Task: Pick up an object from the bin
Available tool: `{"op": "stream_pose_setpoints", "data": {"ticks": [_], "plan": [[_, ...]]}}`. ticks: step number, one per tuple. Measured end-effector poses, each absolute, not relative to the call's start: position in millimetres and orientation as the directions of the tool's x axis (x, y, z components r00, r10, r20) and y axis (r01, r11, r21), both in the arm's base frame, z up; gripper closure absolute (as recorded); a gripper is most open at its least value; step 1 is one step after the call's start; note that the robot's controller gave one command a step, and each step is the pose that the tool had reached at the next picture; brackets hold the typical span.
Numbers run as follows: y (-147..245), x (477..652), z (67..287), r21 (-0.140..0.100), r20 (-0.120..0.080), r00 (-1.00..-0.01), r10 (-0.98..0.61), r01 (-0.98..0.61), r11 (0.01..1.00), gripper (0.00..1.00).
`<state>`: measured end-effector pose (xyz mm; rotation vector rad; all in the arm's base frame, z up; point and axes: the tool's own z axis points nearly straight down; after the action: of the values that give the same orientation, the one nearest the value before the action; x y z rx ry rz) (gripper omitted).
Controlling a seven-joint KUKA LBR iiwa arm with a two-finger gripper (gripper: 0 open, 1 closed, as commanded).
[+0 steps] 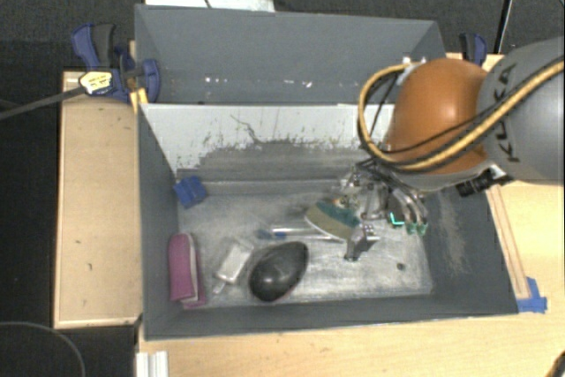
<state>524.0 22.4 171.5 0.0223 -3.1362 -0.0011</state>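
Nearest thing: a flat teal-and-tan piece (330,217) on the bin (265,66) floor, right of the middle, closer to the back wall than the front.
Thing against me: it lies just to the left of my gripper (360,241), with its right end right at my tip; I cannot tell whether we touch.
My place: I reach in from the right and hang low over the right half of the floor, with my orange cover (437,115) above and behind me.
My jaws: I cannot tell how wide they stand, and I see nothing clearly held between them.
Look of the thing: thin and slab-like, teal on its upper right part, dull tan along its lower left edge, lying slantwise.
Other neighbours: 1 thin blue stick (281,233) just left of the teal piece; 1 dark grey egg-shaped lump (278,271) near the front, well left of me.
Farther off: 1 small clear piece (231,262) beside the lump, 1 purple block (183,267) by the left wall, 1 small blue block (189,190) at the back left.
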Motion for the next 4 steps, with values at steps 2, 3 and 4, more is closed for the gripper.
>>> {"op": "stream_pose_setpoints", "data": {"ticks": [2, 3, 4], "plan": [[145, 525.1, 74, 0.002, -0.002, -0.996, -0.089, -0.089, 0.996, 0.0], [142, 527.5, 75, 0.002, -0.008, -0.997, -0.082, -0.082, 0.997, 1.0], [69, 542.7, 114, -0.004, -0.006, -0.932, -0.363, -0.363, 0.932, 1.0]]}}
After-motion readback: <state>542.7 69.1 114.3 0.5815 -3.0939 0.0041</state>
